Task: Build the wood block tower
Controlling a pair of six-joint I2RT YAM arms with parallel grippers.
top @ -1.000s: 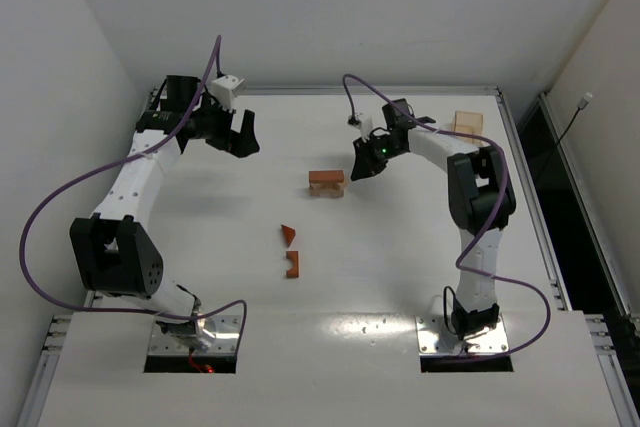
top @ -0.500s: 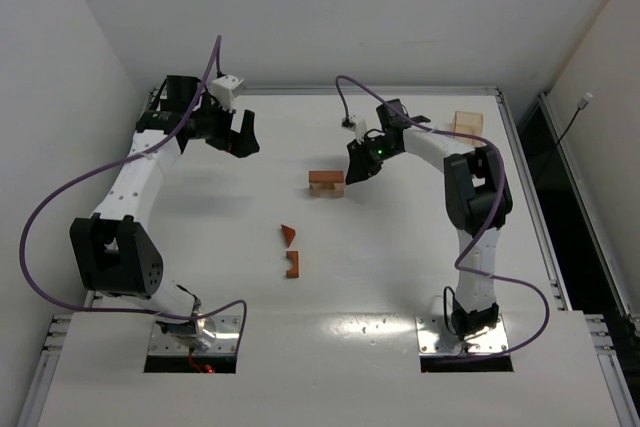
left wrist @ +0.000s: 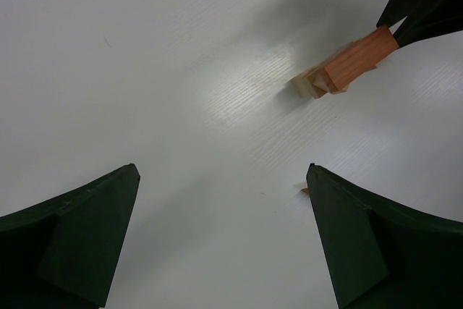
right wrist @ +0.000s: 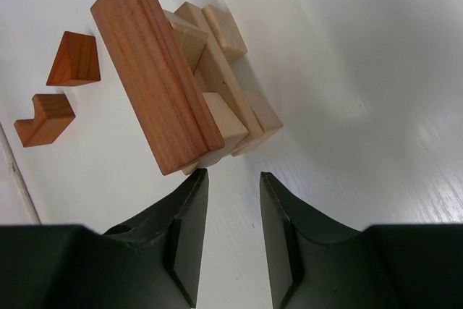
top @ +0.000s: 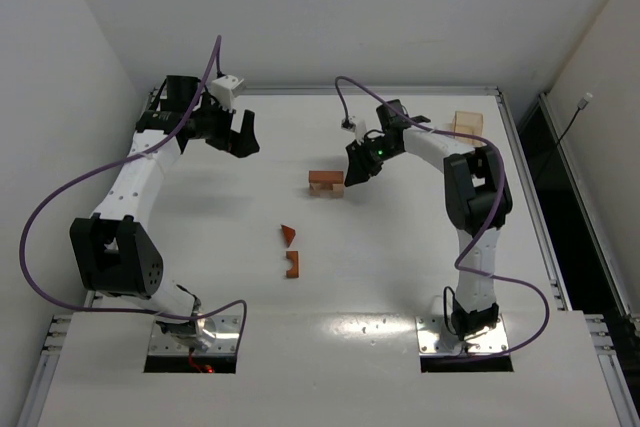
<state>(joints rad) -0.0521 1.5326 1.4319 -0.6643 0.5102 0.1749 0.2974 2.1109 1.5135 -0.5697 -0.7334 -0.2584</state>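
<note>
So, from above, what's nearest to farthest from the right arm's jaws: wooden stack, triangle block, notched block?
1. Stack of tan wooden blocks under a reddish-brown bar: right alongside, just left.
2. Reddish-brown wooden triangle: further off, also left.
3. Reddish-brown notched wooden block: farthest, just past the triangle.

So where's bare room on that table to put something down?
Free: the left side between the left claw and the two loose wood blocks, and the patch between them and the right arm. Crowded: the middle, where the right claw hangs beside the wood block tower.
</note>
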